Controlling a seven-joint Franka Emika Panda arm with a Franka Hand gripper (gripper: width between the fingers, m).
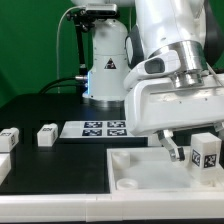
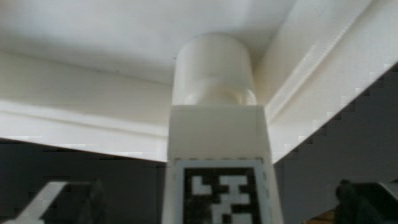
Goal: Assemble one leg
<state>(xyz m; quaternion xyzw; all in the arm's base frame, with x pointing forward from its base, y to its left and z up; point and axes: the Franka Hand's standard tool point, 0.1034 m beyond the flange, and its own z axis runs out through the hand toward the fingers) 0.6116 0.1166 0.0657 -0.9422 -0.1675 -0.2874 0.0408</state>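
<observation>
A white leg (image 2: 217,130) stands upright in a corner of the white tray (image 1: 135,165), between the spread, empty fingers of the end effector (image 1: 190,152).

1. Exterior view: even, bright overhead lighting; soft shadows under white parts on the dark table (image 1: 60,165); low resolution, mild blur.
2. Wrist view: close-range, soft focus throughout; edges dim.

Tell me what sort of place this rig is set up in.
Most likely a robotics lab bench: a black table against a green backdrop, a marker board with printed tags, and tagged white furniture parts such as the leg.
</observation>
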